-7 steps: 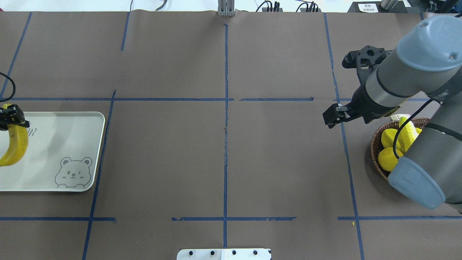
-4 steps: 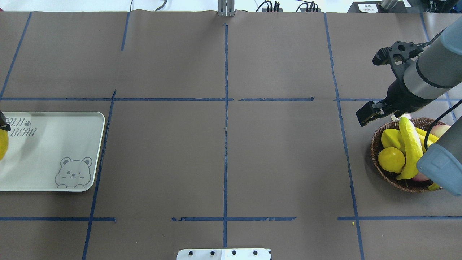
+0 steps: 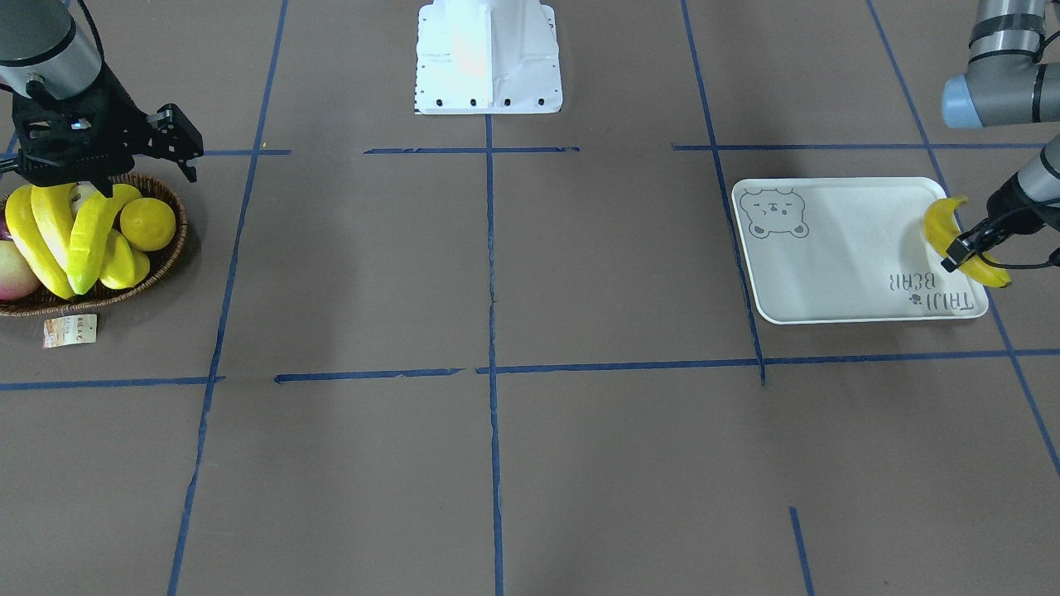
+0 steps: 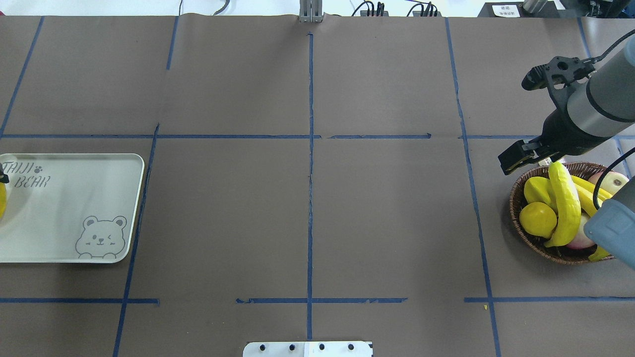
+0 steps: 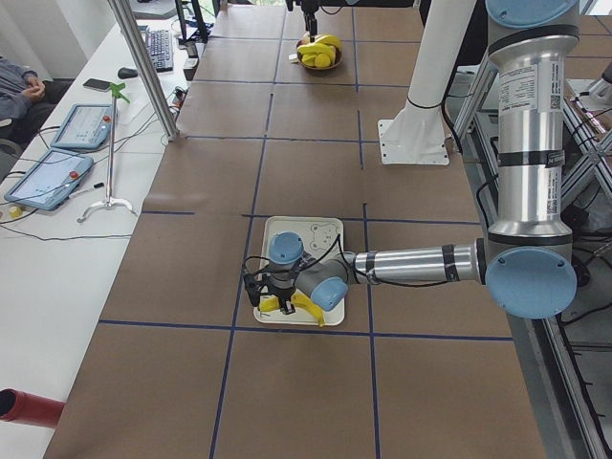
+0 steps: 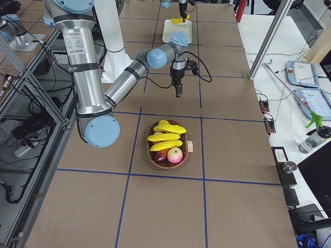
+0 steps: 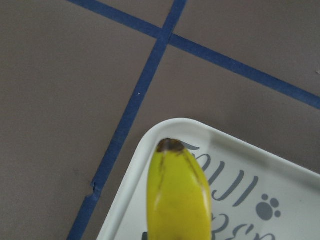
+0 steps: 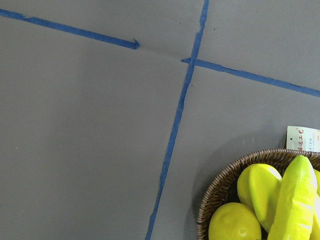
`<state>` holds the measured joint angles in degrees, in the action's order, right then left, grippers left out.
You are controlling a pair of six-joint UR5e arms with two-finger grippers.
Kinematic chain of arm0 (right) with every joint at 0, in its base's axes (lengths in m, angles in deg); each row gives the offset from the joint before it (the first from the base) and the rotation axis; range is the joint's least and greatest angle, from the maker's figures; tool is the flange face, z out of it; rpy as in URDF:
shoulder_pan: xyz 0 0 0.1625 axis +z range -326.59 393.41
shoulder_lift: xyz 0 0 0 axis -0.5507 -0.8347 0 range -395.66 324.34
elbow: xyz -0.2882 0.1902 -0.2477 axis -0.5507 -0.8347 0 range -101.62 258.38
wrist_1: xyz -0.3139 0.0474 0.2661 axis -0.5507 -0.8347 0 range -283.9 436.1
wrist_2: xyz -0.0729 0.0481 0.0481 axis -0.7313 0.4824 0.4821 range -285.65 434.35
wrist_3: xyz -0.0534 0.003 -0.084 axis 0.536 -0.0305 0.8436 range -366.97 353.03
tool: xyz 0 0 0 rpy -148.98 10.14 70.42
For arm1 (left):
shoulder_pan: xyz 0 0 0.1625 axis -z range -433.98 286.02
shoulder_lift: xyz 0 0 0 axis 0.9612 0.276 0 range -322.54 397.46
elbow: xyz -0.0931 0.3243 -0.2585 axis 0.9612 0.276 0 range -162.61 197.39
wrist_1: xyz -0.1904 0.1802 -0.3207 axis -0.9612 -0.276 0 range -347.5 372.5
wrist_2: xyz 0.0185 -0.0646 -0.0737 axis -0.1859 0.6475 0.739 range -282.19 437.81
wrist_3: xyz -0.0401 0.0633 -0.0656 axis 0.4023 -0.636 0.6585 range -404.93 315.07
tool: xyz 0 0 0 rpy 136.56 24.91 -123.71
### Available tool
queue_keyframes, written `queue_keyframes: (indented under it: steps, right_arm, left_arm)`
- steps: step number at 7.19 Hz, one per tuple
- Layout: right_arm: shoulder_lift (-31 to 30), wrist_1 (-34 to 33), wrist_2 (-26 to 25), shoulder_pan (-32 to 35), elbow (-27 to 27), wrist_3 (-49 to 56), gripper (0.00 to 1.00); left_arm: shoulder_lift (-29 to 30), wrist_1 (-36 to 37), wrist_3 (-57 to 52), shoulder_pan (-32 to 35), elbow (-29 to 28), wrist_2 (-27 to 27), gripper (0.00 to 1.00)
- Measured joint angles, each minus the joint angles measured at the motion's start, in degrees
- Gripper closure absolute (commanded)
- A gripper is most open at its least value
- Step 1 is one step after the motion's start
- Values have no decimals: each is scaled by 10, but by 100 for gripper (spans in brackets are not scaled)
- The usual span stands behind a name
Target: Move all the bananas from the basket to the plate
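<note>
My left gripper (image 3: pixel 963 248) is shut on an orange-yellow banana (image 3: pixel 940 222) and holds it over the outer short edge of the white bear plate (image 3: pixel 845 248). In the left wrist view the banana's dark tip (image 7: pixel 171 145) hangs over the plate corner (image 7: pixel 150 150). Overhead, only a sliver of that banana (image 4: pixel 1 201) shows at the edge of the plate (image 4: pixel 74 198). My right gripper (image 4: pixel 511 161) is open and empty, above the table just beside the wicker basket (image 4: pixel 516 198). Yellow bananas (image 4: pixel 588 191) lie in the basket and show from the front (image 3: pixel 31 240).
The basket also holds a ridged greenish-yellow starfruit (image 4: pixel 565 203), a lemon (image 4: pixel 537 219) and a pink apple (image 4: pixel 614 181). A paper tag (image 3: pixel 70 329) lies by the basket. The robot base (image 3: pixel 489 54) stands at mid table edge. Blue tape lines cross the brown table.
My right arm has swung right, its gripper now beside the basket and the fruit uncovered. My left gripper has carried the banana left, almost out of the overhead view.
</note>
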<state>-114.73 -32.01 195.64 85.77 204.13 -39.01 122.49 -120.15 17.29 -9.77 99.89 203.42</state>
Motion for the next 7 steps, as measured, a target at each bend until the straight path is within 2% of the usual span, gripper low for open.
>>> queue_keyframes:
  steps: [3,5,7]
  right_arm:
    - [-8,0,0,0,-1,3,1]
    - [-35,1,-1,13,3,41,1]
    - [-97,13,-3,29,24,88,1]
  left_arm:
    - [5,-16,-19,10,5,18,0]
    - [11,-14,-45,43,24,106,0]
    - [35,-13,-50,58,58,151,0]
